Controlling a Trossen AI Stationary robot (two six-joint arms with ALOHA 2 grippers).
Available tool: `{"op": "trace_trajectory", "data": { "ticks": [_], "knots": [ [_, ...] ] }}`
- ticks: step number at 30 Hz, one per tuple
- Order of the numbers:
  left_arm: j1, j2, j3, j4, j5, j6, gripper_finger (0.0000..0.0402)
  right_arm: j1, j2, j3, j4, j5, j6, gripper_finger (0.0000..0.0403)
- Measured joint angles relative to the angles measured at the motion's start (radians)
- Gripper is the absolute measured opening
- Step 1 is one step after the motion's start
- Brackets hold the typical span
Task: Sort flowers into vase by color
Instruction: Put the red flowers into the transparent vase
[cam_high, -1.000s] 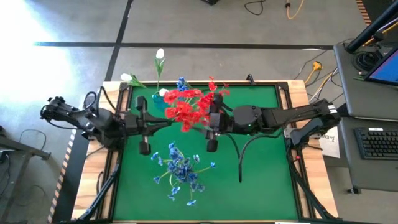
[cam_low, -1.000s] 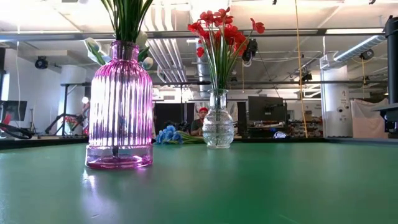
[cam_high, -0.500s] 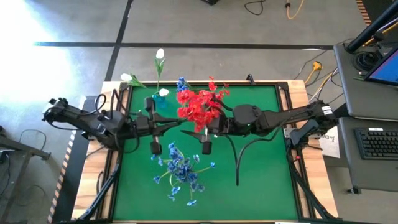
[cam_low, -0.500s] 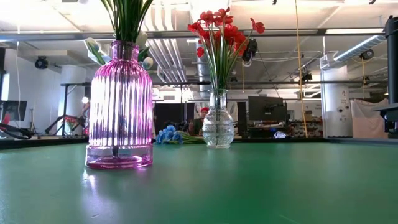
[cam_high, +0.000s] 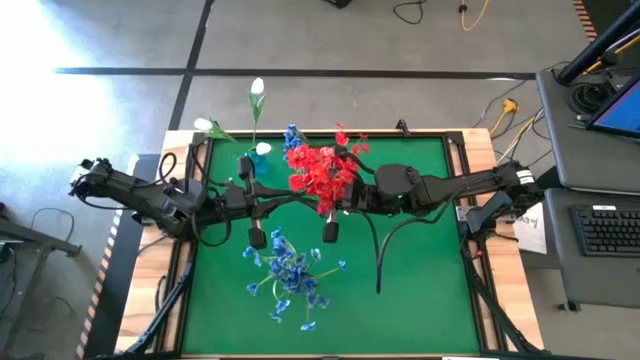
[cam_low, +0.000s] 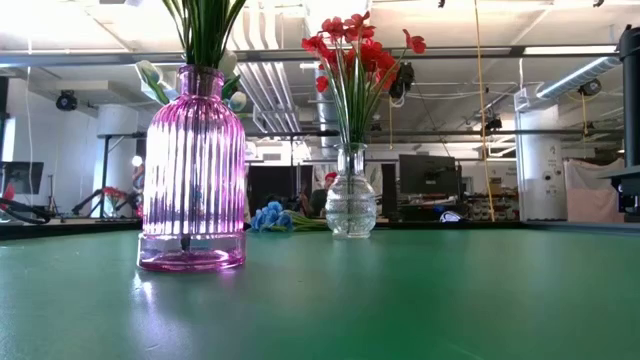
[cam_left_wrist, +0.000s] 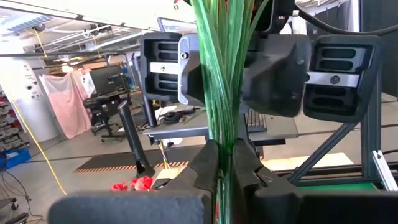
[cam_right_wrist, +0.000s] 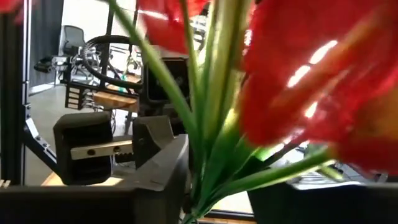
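Observation:
I hold a bunch of red flowers (cam_high: 322, 172) between both grippers over the table's middle. My left gripper (cam_high: 298, 202) comes from the left and is shut on the bunch's green stems (cam_left_wrist: 219, 74). My right gripper (cam_high: 336, 204) faces it from the right, closing on the same stems (cam_right_wrist: 205, 112). Neither gripper shows in the low view. More red flowers (cam_low: 352, 50) stand in a clear vase (cam_low: 351, 205). White buds (cam_high: 257, 90) stand in a pink vase (cam_low: 193, 170). Blue sprays (cam_high: 290, 275) lie on the mat. My left gripper pinches the bundle of green stems (cam_left_wrist: 221, 146) between its two fingers, level from the table's left, fingers across the stems. The stems stand upright through the hold. My right gripper has the same stem bundle (cam_right_wrist: 200, 177) between its fingers, level from the right, just below the red blooms (cam_right_wrist: 292, 81).
One blue sprig (cam_high: 292, 133) sits at the far edge near the white buds. The green mat (cam_high: 420, 280) has free room to the right and near side. A black cable (cam_high: 385, 250) hangs over the mat from the right arm. A desk with keyboard (cam_high: 610, 230) stands beyond the table's right edge.
My left gripper has moved toward the table's right, up to the red bunch. My right gripper with the bunch has shifted a little toward the left. From above, the red blooms look more gathered than a second ago.

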Motion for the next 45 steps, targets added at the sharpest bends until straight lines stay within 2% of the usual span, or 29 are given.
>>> {"op": "trace_trajectory", "data": {
  "ticks": [6, 10, 14, 18, 20, 23, 27, 33, 43, 45],
  "knots": [
    [0.000, -0.001, 0.000, 0.034, -0.003, -0.014, 0.0002, -0.002, 0.000, 0.000, 0.001, -0.003, -0.001, 0.0054],
    [0.000, -0.019, 0.000, 0.021, -0.002, -0.025, 0.0032, -0.002, -0.004, 0.000, -0.021, 0.000, -0.014, 0.0021],
    [0.000, -0.050, 0.000, -0.049, -0.003, -0.047, 0.0090, -0.002, -0.031, 0.000, -0.086, 0.002, -0.021, 0.0016],
    [0.000, -0.112, 0.000, -0.146, -0.003, -0.086, 0.0145, 0.000, -0.093, 0.000, -0.211, 0.104, 0.001, 0.0021],
    [0.000, -0.153, 0.000, -0.208, -0.004, -0.100, 0.0165, 0.001, -0.130, 0.000, -0.298, 0.151, 0.031, 0.0021],
    [0.000, -0.206, 0.000, -0.313, -0.004, -0.126, 0.0184, 0.000, -0.180, 0.000, -0.456, 0.159, 0.120, 0.0018],
    [0.000, -0.278, 0.000, -0.436, -0.004, -0.164, 0.0192, 0.006, -0.244, -0.003, -0.649, 0.163, 0.252, 0.0018],
    [0.000, -0.347, 0.000, -0.595, -0.004, -0.236, 0.0187, 0.036, -0.330, -0.022, -0.811, 0.213, 0.404, 0.0018],
    [0.000, -0.372, 0.000, -0.631, -0.010, -0.264, 0.0184, 0.090, -0.450, -0.022, -1.056, 0.213, 0.612, 0.0018],
    [0.000, -0.369, 0.000, -0.632, -0.034, -0.264, 0.0184, 0.091, -0.464, -0.022, -1.121, 0.277, 0.648, 0.0018]
  ]
}}
